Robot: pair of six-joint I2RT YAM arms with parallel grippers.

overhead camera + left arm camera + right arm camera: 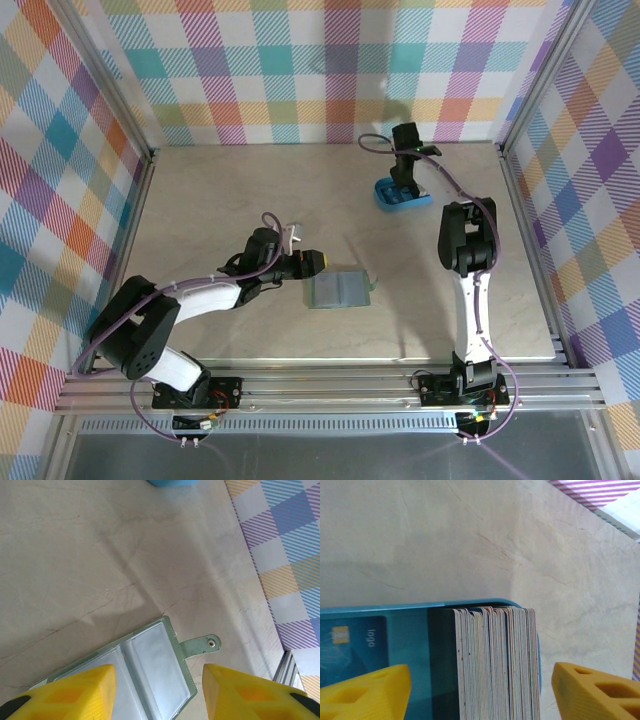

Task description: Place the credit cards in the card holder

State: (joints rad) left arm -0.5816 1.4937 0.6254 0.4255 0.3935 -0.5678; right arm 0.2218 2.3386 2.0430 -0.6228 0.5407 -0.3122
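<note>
At the far right of the tabletop [220, 200], the right hand [481, 680] hangs over the blue tray [380, 611]. It is spread wide, with one yellow finger on each side of the credit cards [495, 660]. The cards stand on edge as one tight stack at the tray's end, and neither finger touches them.

Nearer the arms, the card holder [150, 670] lies open and flat, pockets facing up and snap tab [202, 645] pointing toward the right wall. The left hand [159, 680] hovers above the holder's edge, moderately parted and empty. No fingertip presses on the holder.

Likely hazards:
- **Taking too many cards.** The right hand straddles the whole stack, so closing from this stance would probably seize many cards rather than one.
- **Spilling the stack.** The cards are thin and closely packed. A pinch near the top edges could fan them out or tip them over the tray wall.
- **Moving the tray.** It looks light and may lift or slide with the stack.
- **Holder shifting or buckling.** It is soft and appears unpinned. It may skate or buckle when a stiff card is pushed at a flat pocket mouth, unless the left hand bears down first.
</note>
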